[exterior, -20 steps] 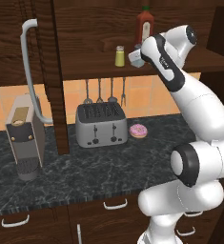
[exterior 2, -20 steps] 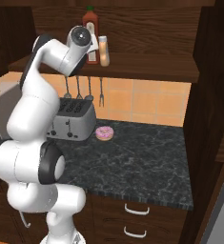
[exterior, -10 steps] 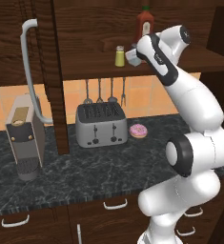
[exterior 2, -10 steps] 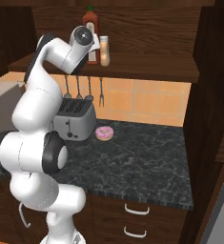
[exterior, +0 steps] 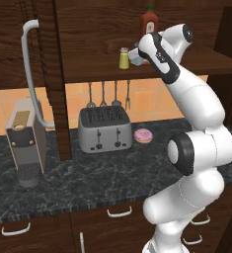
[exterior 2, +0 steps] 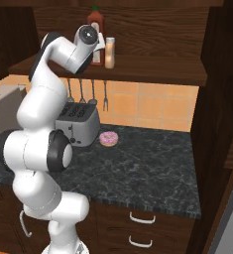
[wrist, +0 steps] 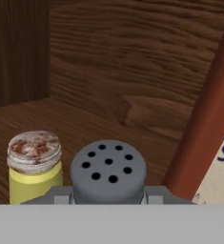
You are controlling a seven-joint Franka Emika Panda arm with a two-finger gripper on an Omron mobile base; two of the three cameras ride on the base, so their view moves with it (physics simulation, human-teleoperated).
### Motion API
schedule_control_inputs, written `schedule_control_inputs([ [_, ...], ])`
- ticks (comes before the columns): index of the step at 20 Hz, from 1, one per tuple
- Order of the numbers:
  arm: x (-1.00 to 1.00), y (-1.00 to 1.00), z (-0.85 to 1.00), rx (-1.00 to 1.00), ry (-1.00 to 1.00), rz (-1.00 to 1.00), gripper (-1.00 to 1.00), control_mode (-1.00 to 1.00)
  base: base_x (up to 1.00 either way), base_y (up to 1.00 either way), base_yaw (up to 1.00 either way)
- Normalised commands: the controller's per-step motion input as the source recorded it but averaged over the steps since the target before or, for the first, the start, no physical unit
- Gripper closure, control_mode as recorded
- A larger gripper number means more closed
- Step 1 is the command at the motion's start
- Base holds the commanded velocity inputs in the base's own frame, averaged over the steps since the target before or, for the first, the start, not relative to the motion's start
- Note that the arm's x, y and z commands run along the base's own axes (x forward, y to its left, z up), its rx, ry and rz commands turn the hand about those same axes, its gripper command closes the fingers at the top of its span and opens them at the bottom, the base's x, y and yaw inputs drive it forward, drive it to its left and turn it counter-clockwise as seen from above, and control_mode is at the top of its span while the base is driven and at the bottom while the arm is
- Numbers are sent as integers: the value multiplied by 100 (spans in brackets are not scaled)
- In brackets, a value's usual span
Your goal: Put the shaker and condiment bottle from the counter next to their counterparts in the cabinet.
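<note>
One shaker is just above the cabinet shelf, perforated top facing the hand camera, clamped in the gripper. Yellow-green shaker just beside it; red bottle flanks the other side.

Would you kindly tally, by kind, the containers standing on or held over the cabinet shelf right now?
Shakers: 2, yellow-green shaker and blue-grey shaker
Bottles: 2, red sauce bottle and condiment bottle
Total: 4
</note>
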Motion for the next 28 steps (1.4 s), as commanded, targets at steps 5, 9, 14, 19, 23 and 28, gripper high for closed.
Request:
schedule_control_inputs([
  [5, 4, 0, 0, 0, 0, 0, -100, -100, 0, 0, 0],
  [9, 0, 0, 0, 0, 0, 0, -100, -100, 0, 0, 0],
  [14, -10, 0, 0, 0, 0, 0, -100, -100, 0, 0, 0],
  [19, -33, -4, 0, 0, -1, 0, -100, -100, 0, 0, 0],
  [23, -51, -6, 0, 0, -1, 0, -100, -100, 0, 0, 0],
  [28, -76, 0, 0, 0, 0, 0, -100, -100, 0, 0, 0],
])
